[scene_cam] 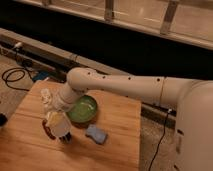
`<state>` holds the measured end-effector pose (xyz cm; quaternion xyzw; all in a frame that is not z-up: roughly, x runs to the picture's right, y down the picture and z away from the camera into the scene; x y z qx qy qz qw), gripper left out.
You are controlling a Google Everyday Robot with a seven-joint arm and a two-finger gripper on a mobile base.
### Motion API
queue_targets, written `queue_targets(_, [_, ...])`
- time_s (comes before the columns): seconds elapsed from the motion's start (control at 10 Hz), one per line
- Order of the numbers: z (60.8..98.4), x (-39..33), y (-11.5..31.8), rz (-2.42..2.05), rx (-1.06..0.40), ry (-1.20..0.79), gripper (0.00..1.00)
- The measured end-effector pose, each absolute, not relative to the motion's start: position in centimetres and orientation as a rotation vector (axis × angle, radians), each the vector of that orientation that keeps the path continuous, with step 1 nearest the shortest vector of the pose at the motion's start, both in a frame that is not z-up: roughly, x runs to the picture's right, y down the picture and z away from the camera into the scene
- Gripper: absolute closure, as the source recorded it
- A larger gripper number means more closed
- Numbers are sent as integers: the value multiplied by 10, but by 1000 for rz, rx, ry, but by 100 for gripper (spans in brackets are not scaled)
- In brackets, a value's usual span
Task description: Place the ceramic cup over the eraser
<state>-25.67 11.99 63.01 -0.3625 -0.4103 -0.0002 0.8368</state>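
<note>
1. Apparently the ceramic cup (56, 122) is the pale thing at my jaws, well above the table (120, 150); I cannot tell whether the jaws are clamped on it.
2. The blue eraser (96, 134) lies just beside it, apart, near the green bowl (84, 109).
3. To do this well, I should centre the cup mouth-down above the eraser, then lower it straight.
4. My arm (125, 85) stretches across the table, wrist bent downward.

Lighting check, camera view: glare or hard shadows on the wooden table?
Camera view: warm, dim light, no glare on the light-brown wooden table; the claw, well above its left side beside the round green plate, casts a soft shadow; the background strip is near black.
</note>
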Motion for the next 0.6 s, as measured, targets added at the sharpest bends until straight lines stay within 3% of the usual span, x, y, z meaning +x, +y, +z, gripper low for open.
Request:
queue_targets(0.4, [630,-257,120,-1,-767,-868,25])
queue_targets(0.6, [630,-257,120,0,-767,-868,20])
